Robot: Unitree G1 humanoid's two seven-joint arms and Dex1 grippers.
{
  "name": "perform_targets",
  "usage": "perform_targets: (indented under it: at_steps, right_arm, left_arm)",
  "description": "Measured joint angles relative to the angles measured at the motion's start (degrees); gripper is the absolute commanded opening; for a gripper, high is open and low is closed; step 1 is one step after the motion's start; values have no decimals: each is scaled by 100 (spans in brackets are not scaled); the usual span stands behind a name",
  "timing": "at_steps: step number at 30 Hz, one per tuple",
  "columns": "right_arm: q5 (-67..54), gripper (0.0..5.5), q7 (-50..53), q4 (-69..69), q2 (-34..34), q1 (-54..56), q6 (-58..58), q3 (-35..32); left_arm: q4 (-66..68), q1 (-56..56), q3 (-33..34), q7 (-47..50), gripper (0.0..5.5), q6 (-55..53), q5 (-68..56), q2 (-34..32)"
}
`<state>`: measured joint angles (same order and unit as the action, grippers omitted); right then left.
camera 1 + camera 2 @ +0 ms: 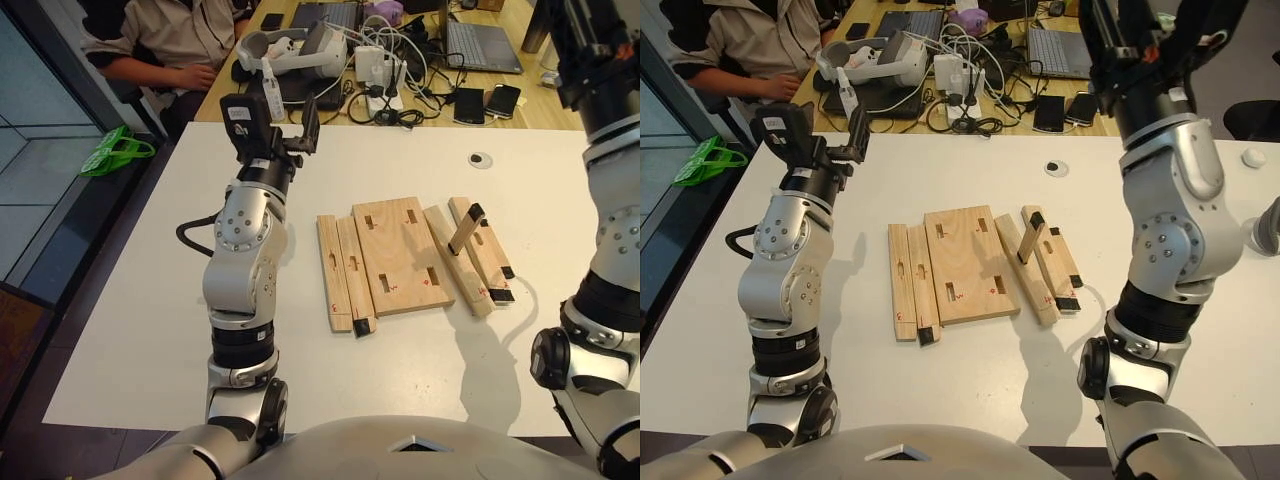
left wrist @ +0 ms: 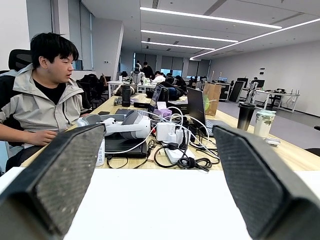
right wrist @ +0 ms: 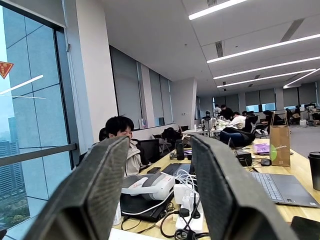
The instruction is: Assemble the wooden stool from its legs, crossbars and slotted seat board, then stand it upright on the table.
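Left eye view: one seat board [image 1: 400, 255] flat on surface [image 1: 130, 300]. Six wooden bars [image 1: 333, 270]: two just left of board, four right, one tilted. Left gripper [image 1: 278, 120] raised beyond board's far-left corner, released, empty. Right gripper [image 3: 160, 142] raised, released.

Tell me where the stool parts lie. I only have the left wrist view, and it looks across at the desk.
Observer: The slotted seat board lies flat on the white table, between the two arms.
Operator: Give me its left side.
Observer: Two wooden pieces lie side by side along the board's left edge.
Operator: Now the right side.
Observer: Longer strips lie flat there, and one short bar is propped at a tilt on them.
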<state>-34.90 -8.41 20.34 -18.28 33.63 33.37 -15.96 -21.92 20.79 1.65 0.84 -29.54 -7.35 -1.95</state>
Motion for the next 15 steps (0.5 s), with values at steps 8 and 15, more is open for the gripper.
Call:
perform_targets:
  at_steps: [8,15]
  right_arm:
    - [360,223,-239,-156,216,-1256,87,894]
    - [1192,223,-528,-1034,-137,-1941,-208,1658]
  left_arm:
    - [-34,-54,-68,5,397,-12,1,43]
    - [12,-30,-50,10,397,2,1,78]
